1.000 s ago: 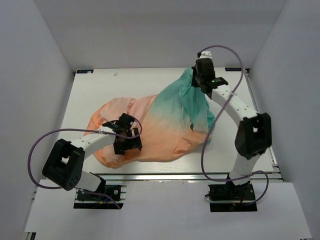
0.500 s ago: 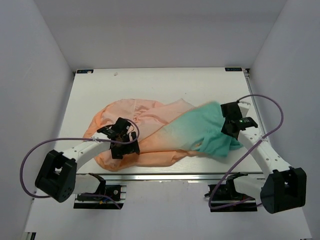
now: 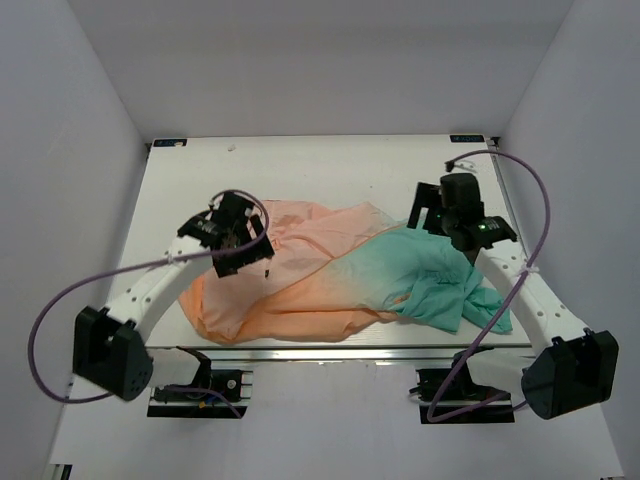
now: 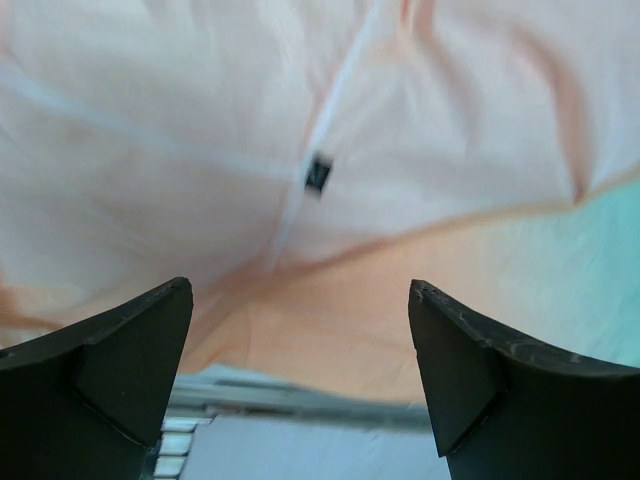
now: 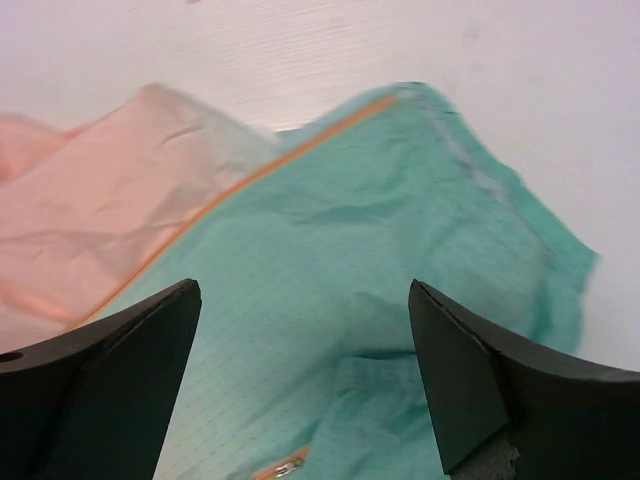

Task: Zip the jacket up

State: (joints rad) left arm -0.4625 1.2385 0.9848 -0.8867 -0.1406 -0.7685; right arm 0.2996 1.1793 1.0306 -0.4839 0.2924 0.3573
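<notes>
the jacket (image 3: pixel 330 275) lies crumpled across the worktop (image 3: pixel 300 165), its peach part to the left and its teal part to the right, near the front edge. the left hand (image 4: pixel 300 295) hovers over peach cloth, jaws wide, holding nothing. the right hand (image 5: pixel 300 295) hovers over the teal end, equally wide and empty.

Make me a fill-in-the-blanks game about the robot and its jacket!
1. The jacket lies crumpled on a ____ table.
2. The right arm's fingers and the left arm's fingers are both wide ____, holding nothing.
3. The zipper running along the green cloth is coloured ____.

Missing words: white; open; orange.
</notes>
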